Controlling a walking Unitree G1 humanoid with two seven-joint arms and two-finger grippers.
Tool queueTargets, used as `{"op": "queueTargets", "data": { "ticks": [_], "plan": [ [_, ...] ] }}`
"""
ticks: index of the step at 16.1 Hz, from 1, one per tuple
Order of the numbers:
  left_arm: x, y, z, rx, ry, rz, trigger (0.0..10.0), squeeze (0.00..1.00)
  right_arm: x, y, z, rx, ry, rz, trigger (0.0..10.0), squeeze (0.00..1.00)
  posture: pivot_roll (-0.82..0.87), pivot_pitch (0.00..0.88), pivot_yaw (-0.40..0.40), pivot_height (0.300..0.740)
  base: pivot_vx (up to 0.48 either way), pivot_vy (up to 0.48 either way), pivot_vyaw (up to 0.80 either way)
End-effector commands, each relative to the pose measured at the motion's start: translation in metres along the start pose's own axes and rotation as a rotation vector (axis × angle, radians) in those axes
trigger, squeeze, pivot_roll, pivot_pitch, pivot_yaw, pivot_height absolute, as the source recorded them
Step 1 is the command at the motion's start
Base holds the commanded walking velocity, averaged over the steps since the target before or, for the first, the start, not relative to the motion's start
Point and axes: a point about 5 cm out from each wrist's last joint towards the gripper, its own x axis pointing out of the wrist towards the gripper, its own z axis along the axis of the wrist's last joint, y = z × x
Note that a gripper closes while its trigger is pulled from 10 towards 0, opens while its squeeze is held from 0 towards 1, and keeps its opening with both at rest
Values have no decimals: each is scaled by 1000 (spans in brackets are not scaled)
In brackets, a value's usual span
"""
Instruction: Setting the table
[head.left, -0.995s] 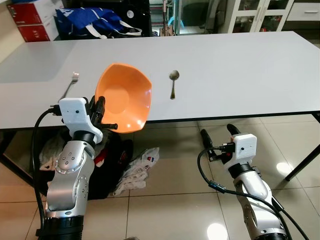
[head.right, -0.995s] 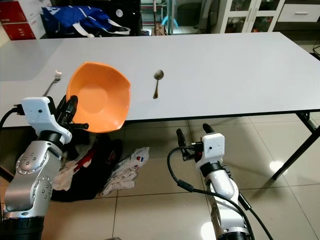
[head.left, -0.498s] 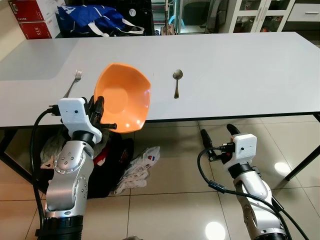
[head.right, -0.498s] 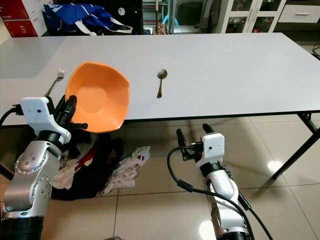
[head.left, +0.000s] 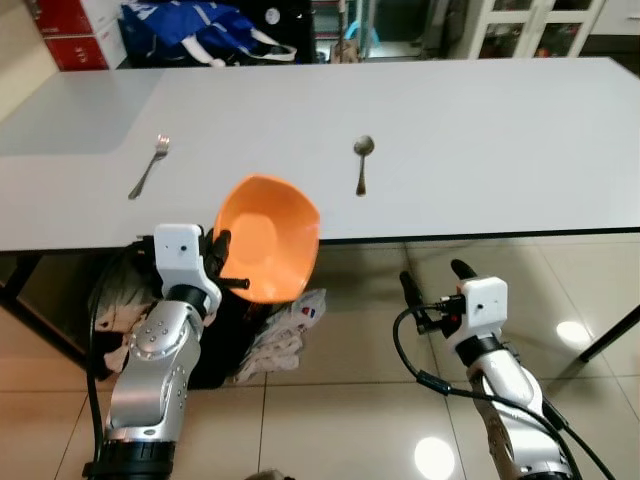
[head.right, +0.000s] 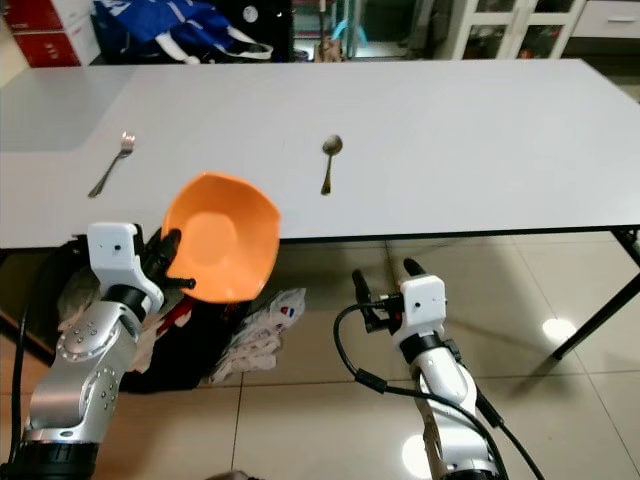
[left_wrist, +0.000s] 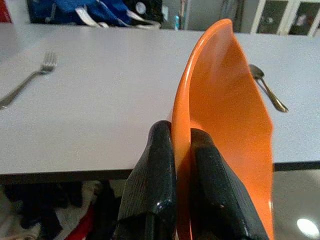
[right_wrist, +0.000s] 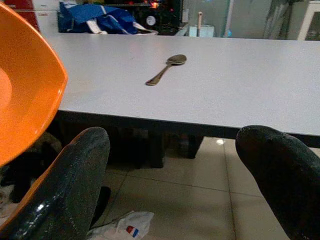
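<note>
We pinch the orange bowl by its rim in our left gripper, tilted for carrying; fork at 10 o'clock, spoon at 1; right gripper wide, empty.

Head stereo pair looks forward and down from in front of the table, taking in part of its near edge and the floor below. Both wrist cams sit just short of that edge, low, facing across the tabletop. All views share the spoon on the table.
</note>
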Motion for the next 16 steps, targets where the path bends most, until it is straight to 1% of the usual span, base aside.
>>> {"op": "queueTargets", "data": {
  "ticks": [1, 3, 5, 6, 9, 11, 16],
  "plan": [
    [1, 2, 17, 20, -80, 5, 0, 0, 0, -1, -1, -6, -2, 1, 10000, 0, -100, 0, 57, 736, 0, 0, 0],
    [7, 5, 29, 33, -122, 9, 0, 0, 0, -1, 0, -7, -4, 6, 10000, 0, -100, 0, 57, 736, 0, 0, 0],
    [13, 5, 41, 33, -168, -2, 0, 0, 0, -1, -1, -7, -7, 6, 10000, 0, -104, 0, 58, 736, 433, 0, 0],
    [15, 2, 46, 24, -185, -14, 0, 0, 0, -1, -1, -7, -8, 5, 10000, 0, -105, 0, 58, 736, 446, 0, 0],
    [18, 1, 54, 18, -205, -21, 0, 0, 0, -1, -1, -7, -9, 3, 10000, 0, -108, 0, 57, 736, 446, 0, 0],
    [26, 8, 54, 14, -187, 0, 0, 0, 0, -1, -1, -8, -9, 4, 10000, 0, -110, 0, 56, 736, 446, 0, 0],
    [34, 14, 62, -18, -201, 28, 0, 0, -1, -1, -1, -9, -6, 0, 10000, 0, -117, 0, 61, 736, 446, 0, 0]
  ]
}}
